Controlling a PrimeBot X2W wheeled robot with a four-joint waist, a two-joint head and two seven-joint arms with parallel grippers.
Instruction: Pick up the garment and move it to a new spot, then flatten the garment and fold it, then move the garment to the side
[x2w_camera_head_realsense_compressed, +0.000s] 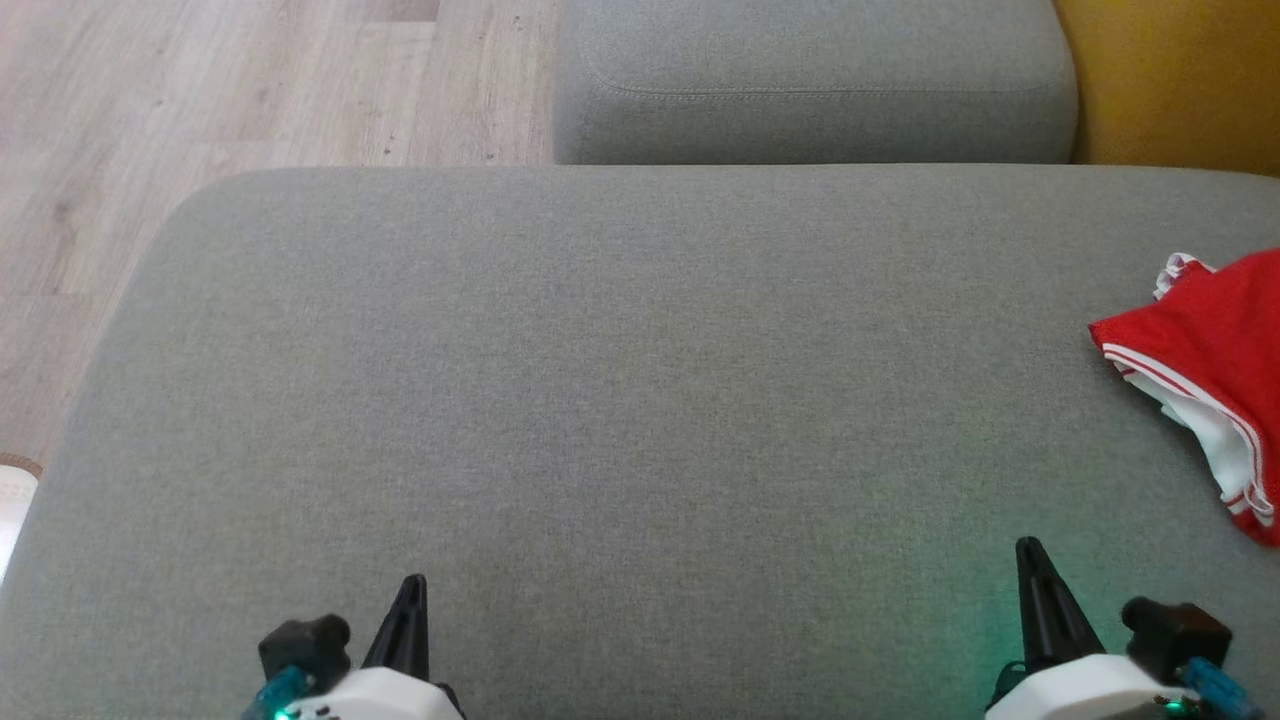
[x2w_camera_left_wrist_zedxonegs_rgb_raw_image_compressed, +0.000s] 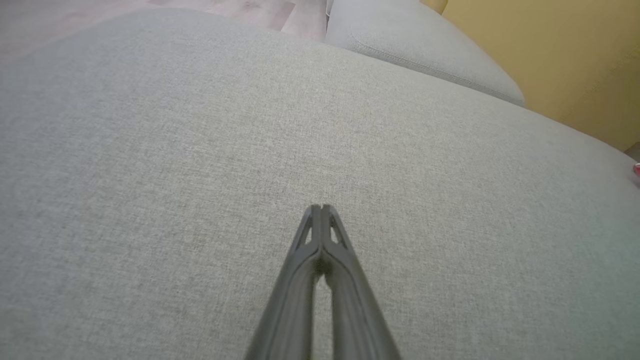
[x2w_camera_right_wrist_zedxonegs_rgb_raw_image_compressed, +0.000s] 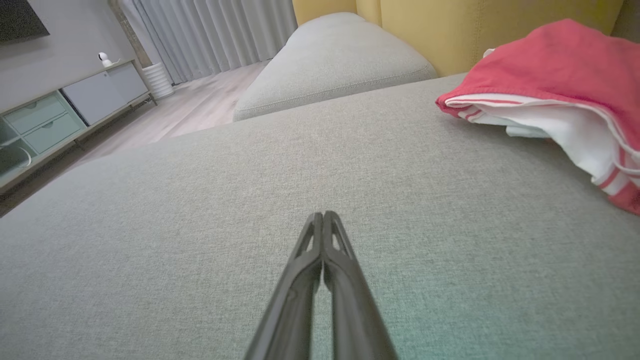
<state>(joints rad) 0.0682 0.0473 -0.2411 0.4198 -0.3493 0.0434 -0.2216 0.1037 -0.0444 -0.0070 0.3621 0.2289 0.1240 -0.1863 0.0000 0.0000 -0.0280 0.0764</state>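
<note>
two dark-fingered grippers are poised over a wide grey seat cushion (x2w_camera_head_realsense_compressed: 620, 370), both clenched tight and grasping nothing. the left gripper (x2w_camera_head_realsense_compressed: 413, 585) sits at the near left, its fingers pressed together tip to tip above bare fabric. the right gripper (x2w_camera_head_realsense_compressed: 1030, 548) sits at the near right, likewise closed on itself, with a faint green glow on the fabric beside it.

the garment (x2w_camera_head_realsense_compressed: 1210, 350), red with a white inner layer and red-and-white striped trim, lies crumpled at the right edge of the seat cushion, partly cut off by the head view's right border. it lies to the right of the right gripper and farther away, near it but not touching, with a strip of bare grey fabric between them. in the right wrist view the garment (x2w_camera_right_wrist_zedxonegs_rgb_raw_image_compressed: 550, 70) sits beyond and to the right of the closed fingertips, its white layer spilling out on the near side. the left gripper is well apart from it, across the width of the seat.

a second cushion (x2w_camera_head_realsense_compressed: 810, 80) lies beyond the far edge, a yellow backrest (x2w_camera_head_realsense_compressed: 1170, 80) rises at the far right, and wood floor (x2w_camera_head_realsense_compressed: 200, 90) shows at the far left.
</note>
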